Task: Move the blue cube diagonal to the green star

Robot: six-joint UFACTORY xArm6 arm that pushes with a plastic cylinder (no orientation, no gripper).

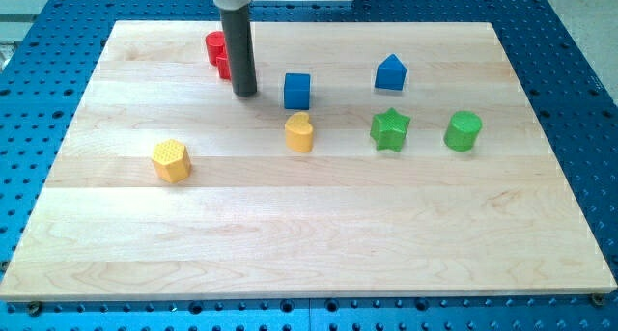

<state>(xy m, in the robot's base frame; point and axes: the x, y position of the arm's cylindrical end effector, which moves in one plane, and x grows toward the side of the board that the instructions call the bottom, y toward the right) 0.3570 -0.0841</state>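
Observation:
The blue cube (296, 90) sits on the wooden board (309, 234) above its middle. The green star (390, 129) lies to the cube's right and a little lower. My tip (244, 92) rests on the board just left of the blue cube, with a small gap between them. The dark rod rises from it to the view's top.
A yellow heart-shaped block (299, 132) lies just below the blue cube. A blue house-shaped block (390, 72) sits above the green star. A green cylinder (463, 130) is right of the star. A yellow hexagon (171, 160) lies at left. A red block (217, 53) is partly hidden behind the rod.

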